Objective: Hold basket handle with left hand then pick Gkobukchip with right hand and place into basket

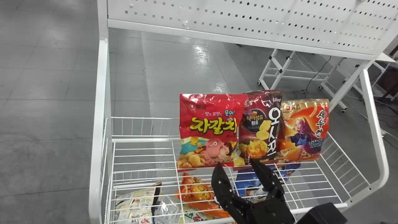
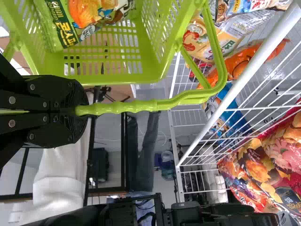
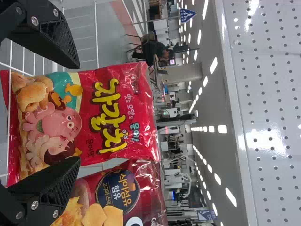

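My right gripper (image 1: 238, 164) is open before the lower edges of a red snack bag (image 1: 211, 130) and a maroon bag (image 1: 261, 124), which stand side by side on the upper wire shelf. In the right wrist view the same gripper (image 3: 77, 113) has nothing between its fingers, and the red bag (image 3: 94, 117) lies beyond them. My left gripper (image 2: 81, 110) is shut on the green handle (image 2: 141, 106) of the basket (image 2: 106, 76). The basket holds a green-and-orange bag (image 2: 63, 26). I cannot tell which bag is Gkobukchip.
An orange-gold bag (image 1: 303, 130) stands at the right of the row. Beneath the wire shelf (image 1: 143, 140) lie an orange bag (image 1: 199, 193), a blue bag (image 1: 248, 183) and several others. White frame posts (image 1: 99, 124) flank the rack, and a perforated panel (image 1: 248, 21) rises behind.
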`<state>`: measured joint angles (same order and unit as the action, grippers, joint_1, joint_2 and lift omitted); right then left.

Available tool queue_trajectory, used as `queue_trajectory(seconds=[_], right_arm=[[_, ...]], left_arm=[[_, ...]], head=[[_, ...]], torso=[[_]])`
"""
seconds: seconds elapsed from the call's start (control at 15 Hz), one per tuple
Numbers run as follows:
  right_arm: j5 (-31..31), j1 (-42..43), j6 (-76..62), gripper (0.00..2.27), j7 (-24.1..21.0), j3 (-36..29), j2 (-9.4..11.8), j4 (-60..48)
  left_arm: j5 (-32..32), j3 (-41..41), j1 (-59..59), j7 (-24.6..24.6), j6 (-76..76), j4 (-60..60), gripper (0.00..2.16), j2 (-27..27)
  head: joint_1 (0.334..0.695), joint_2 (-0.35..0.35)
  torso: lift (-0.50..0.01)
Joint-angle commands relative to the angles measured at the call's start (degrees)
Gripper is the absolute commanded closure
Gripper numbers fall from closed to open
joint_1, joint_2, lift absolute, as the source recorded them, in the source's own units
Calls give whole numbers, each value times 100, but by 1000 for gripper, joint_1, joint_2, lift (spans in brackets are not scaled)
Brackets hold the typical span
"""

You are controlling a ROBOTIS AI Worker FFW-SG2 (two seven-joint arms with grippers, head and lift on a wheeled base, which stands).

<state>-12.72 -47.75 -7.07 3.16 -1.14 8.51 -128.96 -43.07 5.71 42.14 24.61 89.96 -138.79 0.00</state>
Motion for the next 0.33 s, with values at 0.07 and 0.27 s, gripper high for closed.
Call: queue_trajectory(seconds=[0.07, 0.27], right_arm=[[-47, -15, 0, 130, 0, 0, 10, -24], [-73, -24, -35, 130, 0, 0, 37, -41]], left_arm=[[0, 0, 22, 0, 7, -25, 2142, -15], [0, 0, 40, -8, 7, -43, 2142, -15]], head=[[695, -350], [695, -350]], torso=[[-32], [-32]])
